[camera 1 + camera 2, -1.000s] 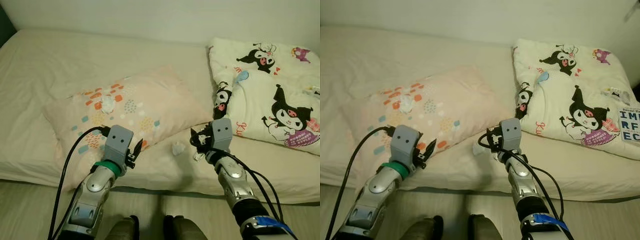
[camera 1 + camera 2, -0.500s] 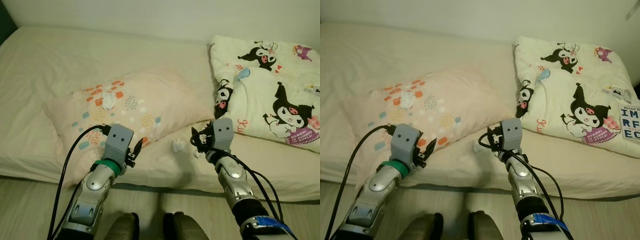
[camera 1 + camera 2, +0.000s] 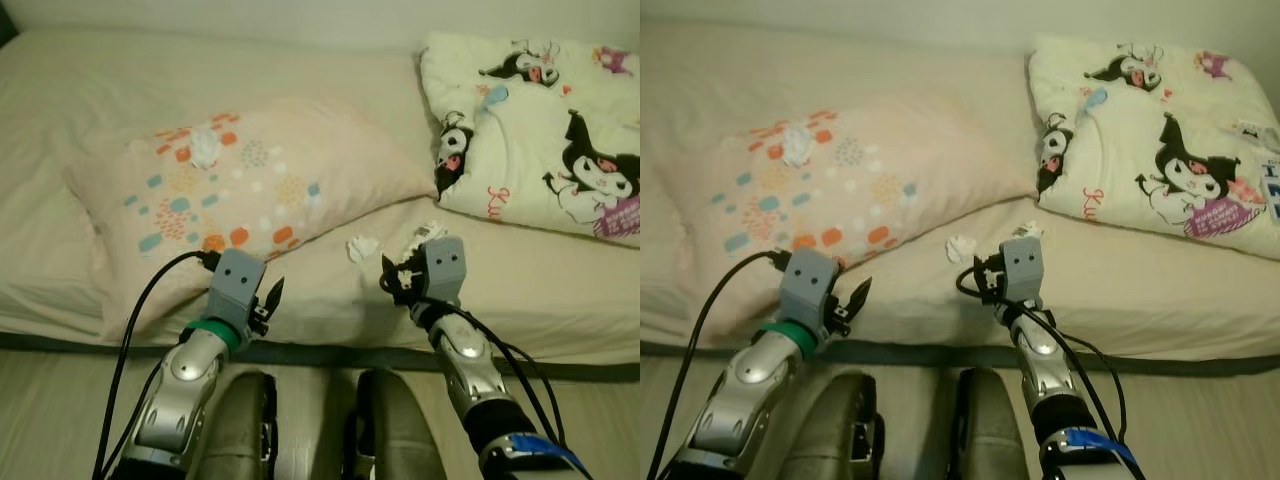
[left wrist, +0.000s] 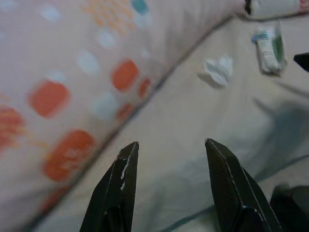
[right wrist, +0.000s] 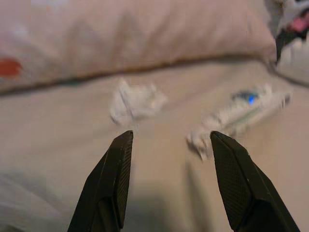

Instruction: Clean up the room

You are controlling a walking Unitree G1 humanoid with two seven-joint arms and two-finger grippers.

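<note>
On the bed sheet [image 3: 560, 290], just off the near corner of the patterned pillow [image 3: 230, 185], a crumpled white tissue [image 3: 361, 248] is lying. Near it, on the side away from the pillow, a small crumpled wrapper or tube [image 5: 241, 113] with green and blue print is resting flat on the sheet, apart from the tissue. A second white tissue wad [image 3: 206, 148] is sitting on top of the pillow, among its orange and teal spots, well apart from the first tissue.

Short of that first tissue, the right gripper [image 5: 169, 145] is hovering over the sheet with its two black fingers spread and nothing between them; in the right wrist view the tissue is lying ahead of one fingertip and the wrapper ahead of the other. The left gripper [image 4: 169, 145] is hanging over the sheet beside the pillow's near edge, its fingers likewise spread apart and holding nothing; in the left wrist view the tissue and wrapper are showing farther off, past the fingertips.

Beyond the tissue and to the right of the pillow, a folded cream blanket [image 3: 540, 130] printed with black cartoon figures is lying on the bed, its edge just beside the pillow's far corner. Below the mattress edge, the robot's two dark legs [image 3: 310, 430] are standing on the pale floor [image 3: 60, 400].
</note>
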